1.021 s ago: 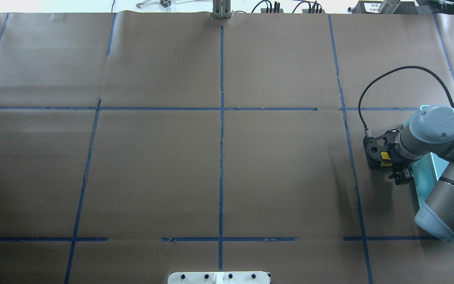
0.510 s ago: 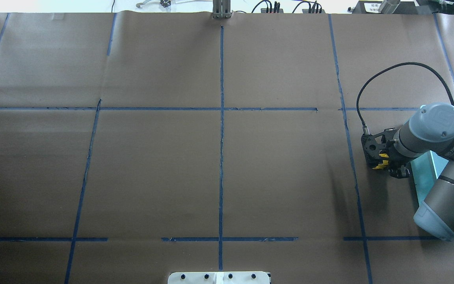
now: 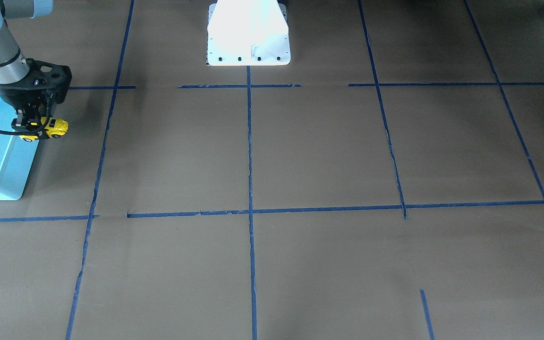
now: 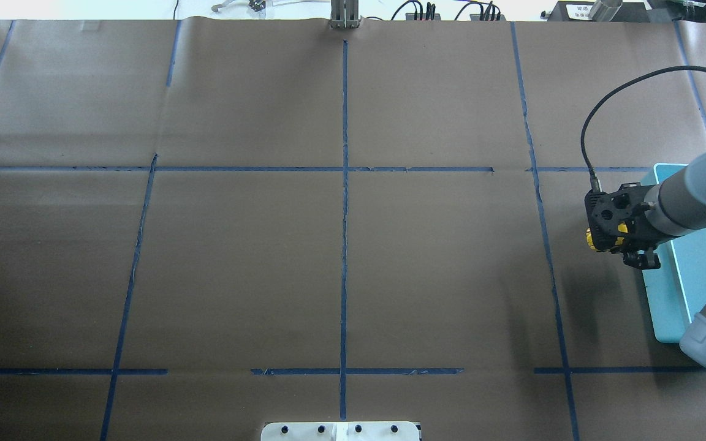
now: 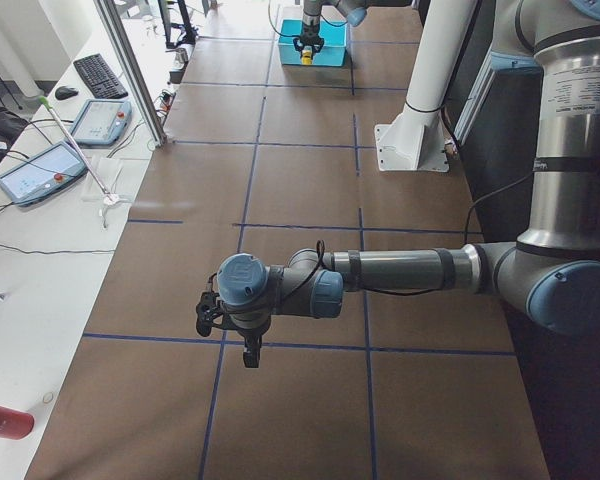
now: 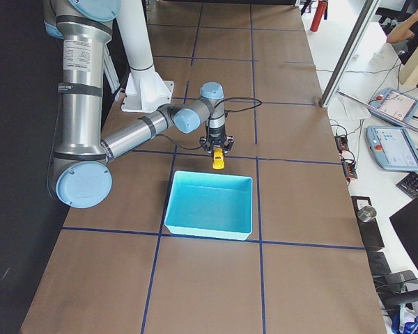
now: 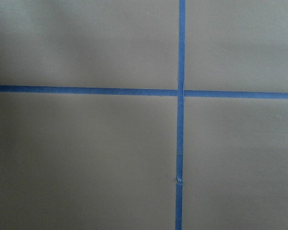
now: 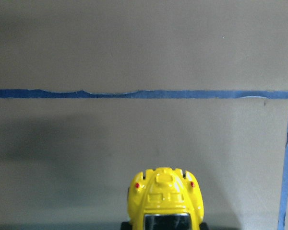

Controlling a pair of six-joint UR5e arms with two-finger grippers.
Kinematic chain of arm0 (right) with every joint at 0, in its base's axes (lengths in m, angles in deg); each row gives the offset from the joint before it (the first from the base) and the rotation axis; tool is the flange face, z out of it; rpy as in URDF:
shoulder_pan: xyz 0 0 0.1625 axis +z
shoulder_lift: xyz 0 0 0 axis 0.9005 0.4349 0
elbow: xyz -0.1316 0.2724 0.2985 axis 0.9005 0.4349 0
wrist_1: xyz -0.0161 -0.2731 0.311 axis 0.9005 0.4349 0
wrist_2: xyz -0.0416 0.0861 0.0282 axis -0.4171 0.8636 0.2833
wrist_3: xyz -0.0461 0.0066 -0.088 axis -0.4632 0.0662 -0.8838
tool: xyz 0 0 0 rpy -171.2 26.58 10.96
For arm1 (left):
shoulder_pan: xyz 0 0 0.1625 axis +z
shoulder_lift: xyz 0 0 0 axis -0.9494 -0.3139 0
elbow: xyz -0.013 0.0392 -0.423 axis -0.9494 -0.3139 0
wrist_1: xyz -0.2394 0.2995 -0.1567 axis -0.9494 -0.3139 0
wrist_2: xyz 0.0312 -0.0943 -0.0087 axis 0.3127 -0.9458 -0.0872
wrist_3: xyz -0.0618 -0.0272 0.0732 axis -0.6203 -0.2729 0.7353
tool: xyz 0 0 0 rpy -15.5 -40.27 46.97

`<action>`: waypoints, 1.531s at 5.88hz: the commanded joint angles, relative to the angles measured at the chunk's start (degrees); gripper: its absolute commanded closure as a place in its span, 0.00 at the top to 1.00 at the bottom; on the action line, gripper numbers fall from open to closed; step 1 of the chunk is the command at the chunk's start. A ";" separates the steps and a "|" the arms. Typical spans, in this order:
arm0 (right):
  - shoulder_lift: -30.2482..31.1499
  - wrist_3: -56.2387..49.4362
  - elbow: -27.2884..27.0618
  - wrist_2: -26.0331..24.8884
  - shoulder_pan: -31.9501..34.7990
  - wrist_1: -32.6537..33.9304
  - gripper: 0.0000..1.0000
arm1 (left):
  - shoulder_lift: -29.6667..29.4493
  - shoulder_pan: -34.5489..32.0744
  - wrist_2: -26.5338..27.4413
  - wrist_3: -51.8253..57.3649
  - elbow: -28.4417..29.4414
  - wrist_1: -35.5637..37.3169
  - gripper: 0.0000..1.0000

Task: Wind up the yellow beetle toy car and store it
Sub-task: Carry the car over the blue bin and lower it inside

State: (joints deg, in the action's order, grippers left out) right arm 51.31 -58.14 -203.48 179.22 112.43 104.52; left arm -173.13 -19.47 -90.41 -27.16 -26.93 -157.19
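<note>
The yellow beetle toy car is held in my right gripper, which is shut on it. The car hangs low over the brown paper, just outside the edge of the turquoise bin. In the overhead view the car peeks out under the gripper, beside the bin. The right wrist view shows the car's rear over the paper. The exterior right view shows the car by the bin's far wall. My left gripper hovers over the table's other end; I cannot tell whether it is open or shut.
Blue tape lines divide the brown paper into squares. The robot's white base plate sits at the table's near middle. A black cable loops from the right wrist. The left wrist view shows only a tape crossing.
My right gripper has risen with the car. The arm's wrist has risen too.
</note>
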 commanded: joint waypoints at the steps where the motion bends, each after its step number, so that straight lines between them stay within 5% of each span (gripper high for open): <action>1: 5.90 -4.27 -1.50 2.54 6.34 -0.12 0.00 | -0.06 0.03 -0.01 -0.02 0.36 -0.07 1.00; 4: 7.52 -11.34 6.54 1.84 8.22 -1.78 0.00 | -0.15 0.12 -0.09 -0.02 0.80 -0.07 1.00; 6: 7.78 -10.37 14.02 1.84 8.21 -11.77 0.00 | -0.15 0.12 -0.01 -0.02 0.80 -0.15 1.00; 9: 7.43 -8.88 15.90 1.75 6.90 -12.70 0.00 | -0.06 0.12 -0.01 -0.02 0.98 -0.15 1.00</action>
State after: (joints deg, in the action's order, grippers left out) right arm 58.83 -67.44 -187.89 181.03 119.93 91.99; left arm -173.22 -19.35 -90.48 -27.19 -26.00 -157.34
